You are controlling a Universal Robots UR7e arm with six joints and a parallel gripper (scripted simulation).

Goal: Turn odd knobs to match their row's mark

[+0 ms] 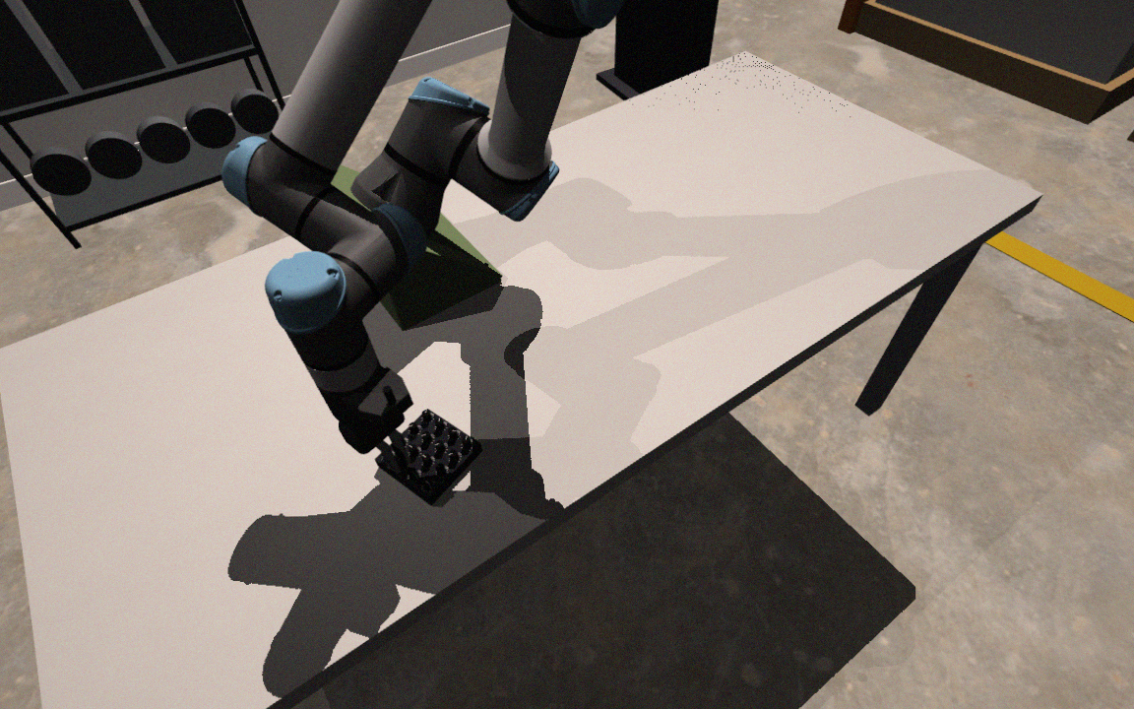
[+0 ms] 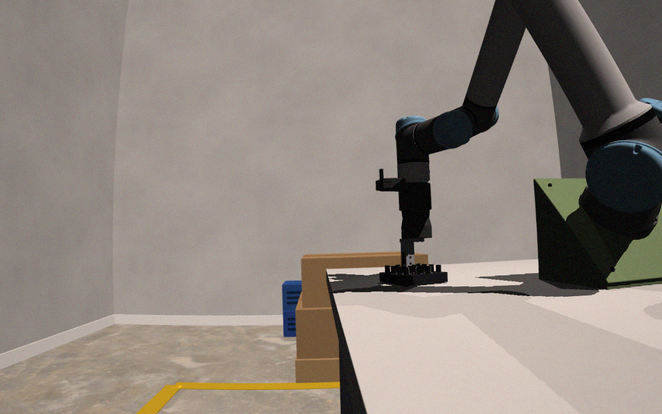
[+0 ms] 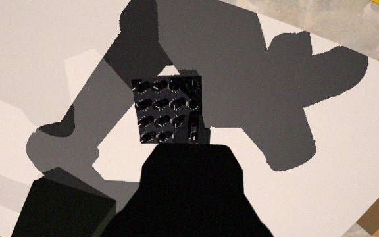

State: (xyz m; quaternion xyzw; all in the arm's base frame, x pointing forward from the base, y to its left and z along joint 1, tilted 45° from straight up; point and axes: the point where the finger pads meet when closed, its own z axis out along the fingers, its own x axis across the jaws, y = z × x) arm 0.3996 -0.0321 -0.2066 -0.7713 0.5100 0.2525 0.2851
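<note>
The black knob box (image 1: 446, 486) (image 2: 410, 279) (image 3: 149, 95) stands flat on the table, its knobs upright in a four-by-four grid. My gripper (image 1: 406, 467) (image 2: 408, 262) (image 3: 193, 122) points straight down with its fingertips low among the knobs. Its fingers stand close on both sides of a dark knob, third from the top in the rightmost column of the wrist view, and appear shut on it. That knob's white line is hidden. White lines and marks show on several other knobs. Shadow darkens the rightmost column, and the printed names are not readable.
A green wedge-shaped block (image 1: 457, 287) (image 2: 554, 236) (image 3: 64, 205) stands on the table (image 1: 157, 422) (image 2: 415, 349) (image 3: 295, 197) beside the arm. The table's edge runs near the box. Brown boxes (image 2: 316, 329) stand beyond the table. Neighbouring knobs stand close around the fingers.
</note>
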